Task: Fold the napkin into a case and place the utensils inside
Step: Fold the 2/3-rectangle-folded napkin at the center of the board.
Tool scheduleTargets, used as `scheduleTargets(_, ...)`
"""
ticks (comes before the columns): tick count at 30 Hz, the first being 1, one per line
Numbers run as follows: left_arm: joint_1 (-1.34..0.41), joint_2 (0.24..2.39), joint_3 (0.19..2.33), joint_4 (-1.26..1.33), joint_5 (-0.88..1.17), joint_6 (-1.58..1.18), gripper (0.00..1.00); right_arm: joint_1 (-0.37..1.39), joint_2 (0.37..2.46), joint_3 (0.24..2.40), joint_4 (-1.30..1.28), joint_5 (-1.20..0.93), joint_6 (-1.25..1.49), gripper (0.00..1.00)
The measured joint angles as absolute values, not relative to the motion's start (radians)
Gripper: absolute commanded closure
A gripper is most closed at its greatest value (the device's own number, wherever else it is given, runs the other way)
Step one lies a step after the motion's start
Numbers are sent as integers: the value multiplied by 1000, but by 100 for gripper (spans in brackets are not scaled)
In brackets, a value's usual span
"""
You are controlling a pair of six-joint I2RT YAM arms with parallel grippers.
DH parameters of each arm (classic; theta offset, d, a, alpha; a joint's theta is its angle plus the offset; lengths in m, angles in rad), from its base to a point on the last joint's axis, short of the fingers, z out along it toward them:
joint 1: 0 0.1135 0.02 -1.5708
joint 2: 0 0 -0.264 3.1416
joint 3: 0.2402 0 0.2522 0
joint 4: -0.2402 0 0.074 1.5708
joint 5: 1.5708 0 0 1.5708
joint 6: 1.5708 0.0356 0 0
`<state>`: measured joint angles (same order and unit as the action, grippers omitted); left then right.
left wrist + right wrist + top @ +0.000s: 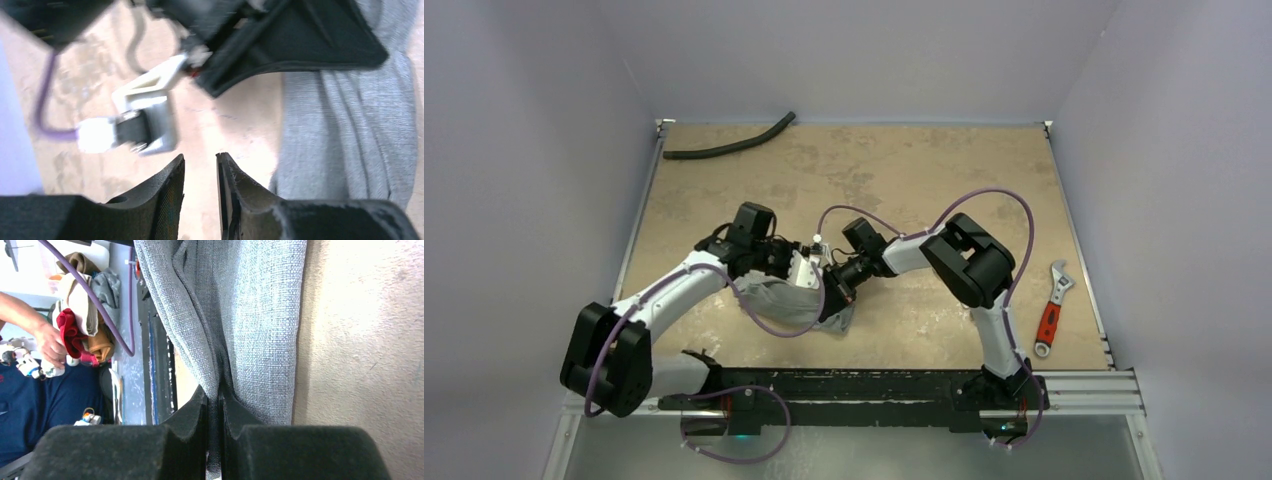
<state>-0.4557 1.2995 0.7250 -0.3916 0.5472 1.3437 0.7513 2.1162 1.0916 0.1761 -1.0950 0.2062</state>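
Napkin (796, 300) lay bunched in grey heap on table (904, 170), near front edge, between both arms. Right gripper (214, 396) clenched on fold of napkin, cloth pinched tight between fingertips. Left gripper (200, 162) sat just beside napkin's edge, fingers slightly parted, nothing between them, bare table showing through gap. Black hose (729, 145) lay at far left corner. Red-handled wrench (1051, 310) lay near right edge, well apart from napkin.
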Motion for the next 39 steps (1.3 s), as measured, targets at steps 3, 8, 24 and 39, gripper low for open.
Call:
scheduleTargets(3,-422,1262,788,-437,566,1319,69,749,2128,1090,194,-1114,219,100)
scheduleTargets(8,-414,1204,846,-647,635,1409,71,746,2136,1088,211,-1130,226,100)
scheduleTargets(24,-512,1203,735,-1077,623,1745,83,735,2143,1078,247,-1148,243,100)
scheduleTargets(39,-519,1284,641,-659,539,1594,84,733,2143,1076,249,-1156,234,94)
